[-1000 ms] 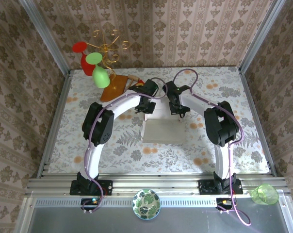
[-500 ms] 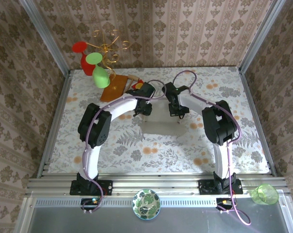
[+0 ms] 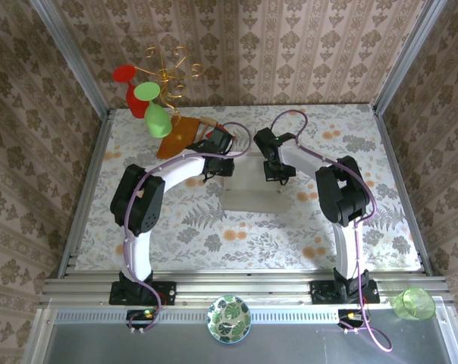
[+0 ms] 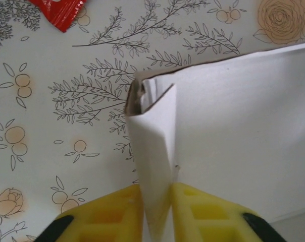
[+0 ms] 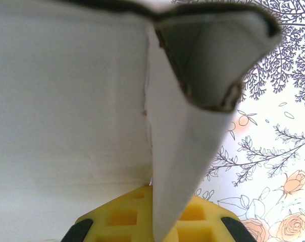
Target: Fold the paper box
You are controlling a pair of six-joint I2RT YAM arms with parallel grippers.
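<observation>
On the far left of the flowered desk (image 3: 176, 227) a brown wooden board (image 3: 176, 136) lies beside a gold wire stand (image 3: 159, 83) hung with red and green goblets. A red packet (image 4: 59, 10) lies just beyond the box's far-left corner. A green cup (image 3: 413, 303) and a patterned bowl (image 3: 229, 318) stand on the near ledge, well apart from the work. Nothing lies between the arms and the box.

The paper box (image 3: 252, 199) sits mid-desk between the two arms. The left gripper (image 4: 157, 212) is part open around the upright flap at the box's left end, a yellow finger on each side. The right gripper (image 5: 160, 217) pinches the matching flap at the right end.
</observation>
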